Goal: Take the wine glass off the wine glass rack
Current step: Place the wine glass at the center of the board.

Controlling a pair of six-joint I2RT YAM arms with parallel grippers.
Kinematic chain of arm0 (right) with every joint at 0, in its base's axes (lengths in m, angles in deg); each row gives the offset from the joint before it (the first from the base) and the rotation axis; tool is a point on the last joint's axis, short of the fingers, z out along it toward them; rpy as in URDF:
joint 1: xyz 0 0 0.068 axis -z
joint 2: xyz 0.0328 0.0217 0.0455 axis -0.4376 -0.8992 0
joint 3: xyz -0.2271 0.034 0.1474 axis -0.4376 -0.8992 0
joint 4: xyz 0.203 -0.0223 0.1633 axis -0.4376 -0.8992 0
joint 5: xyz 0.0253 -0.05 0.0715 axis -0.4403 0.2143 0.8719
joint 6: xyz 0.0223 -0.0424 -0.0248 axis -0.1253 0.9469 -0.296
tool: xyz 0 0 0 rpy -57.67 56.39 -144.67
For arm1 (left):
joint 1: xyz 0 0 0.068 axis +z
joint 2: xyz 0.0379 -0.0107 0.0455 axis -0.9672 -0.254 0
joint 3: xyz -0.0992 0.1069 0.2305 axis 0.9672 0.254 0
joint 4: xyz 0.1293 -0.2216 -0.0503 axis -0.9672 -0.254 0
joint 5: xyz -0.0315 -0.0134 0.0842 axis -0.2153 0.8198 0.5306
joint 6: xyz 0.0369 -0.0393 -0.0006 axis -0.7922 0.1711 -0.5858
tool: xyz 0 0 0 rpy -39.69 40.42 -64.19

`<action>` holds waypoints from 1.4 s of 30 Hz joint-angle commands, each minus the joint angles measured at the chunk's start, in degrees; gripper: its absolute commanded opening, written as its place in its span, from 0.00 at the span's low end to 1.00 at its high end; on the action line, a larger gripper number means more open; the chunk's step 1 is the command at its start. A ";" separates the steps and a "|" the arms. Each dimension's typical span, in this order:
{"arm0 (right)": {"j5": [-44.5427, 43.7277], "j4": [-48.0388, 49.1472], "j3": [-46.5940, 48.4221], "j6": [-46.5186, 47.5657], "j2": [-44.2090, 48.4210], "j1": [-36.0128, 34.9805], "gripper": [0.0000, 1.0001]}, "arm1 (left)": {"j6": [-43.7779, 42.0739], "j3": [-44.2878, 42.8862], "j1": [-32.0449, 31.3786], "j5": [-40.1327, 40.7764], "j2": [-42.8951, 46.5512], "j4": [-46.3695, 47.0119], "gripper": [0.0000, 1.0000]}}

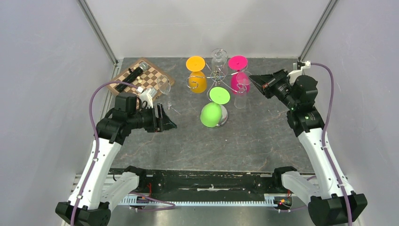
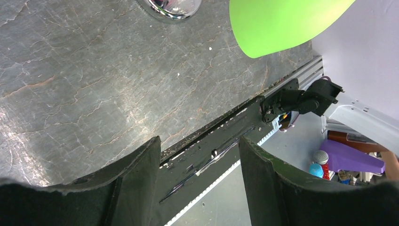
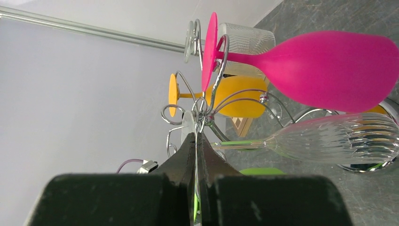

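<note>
Closest in the right wrist view, the right gripper (image 3: 195, 137) has its two black fingers (image 3: 186, 157) pressed almost together, pinching the thin see-through foot of the clear ribbed wine glass (image 3: 339, 139). That glass hangs upside down from the shiny chrome wire rack (image 3: 203, 112). Its stem runs off to the right of the fingertips and its bowl lies well out on that side. Just beyond the fingertips sits the knot of curled chrome arms. Above and to the right of them hangs the opaque pink wine glass (image 3: 324, 68), its stem caught in a wire loop. Farther past the fingers is the opaque orange wine glass (image 3: 237, 103), and behind the pink foot a clear textured glass (image 3: 244, 42). The left gripper (image 2: 198, 141) is well apart from the rack, its fingers (image 2: 141, 169) spread wide with nothing between them, above the left part of the grey stone-patterned table (image 2: 94, 84). Beyond its right finger hangs the bright green wine glass (image 2: 282, 23). Beyond its left finger is the rack's round domed base (image 2: 171, 7). From above, a brown checkered chessboard (image 1: 146, 77) lies far beyond the left gripper's fingers, at the table's back corner.
</note>
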 commanded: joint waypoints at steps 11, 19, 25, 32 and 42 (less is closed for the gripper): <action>0.95 -1.44 -2.15 3.62 8.83 2.56 0.00 | -1.17 -1.63 -0.23 -1.61 1.45 0.05 0.68; 6.03 -3.54 -1.80 7.42 11.00 3.38 0.00 | 1.96 0.24 -0.24 -4.40 3.32 1.60 0.69; 9.38 -7.11 0.13 13.12 13.31 3.38 0.00 | 4.80 1.90 -0.84 -6.24 5.63 2.47 0.69; 14.35 -9.54 0.29 19.17 16.95 3.32 0.00 | 10.85 3.34 -5.67 -5.38 7.81 5.46 0.69; 21.60 -11.11 -2.54 32.76 21.46 -1.93 0.00 | 22.33 4.31 -22.81 4.85 7.86 11.80 0.68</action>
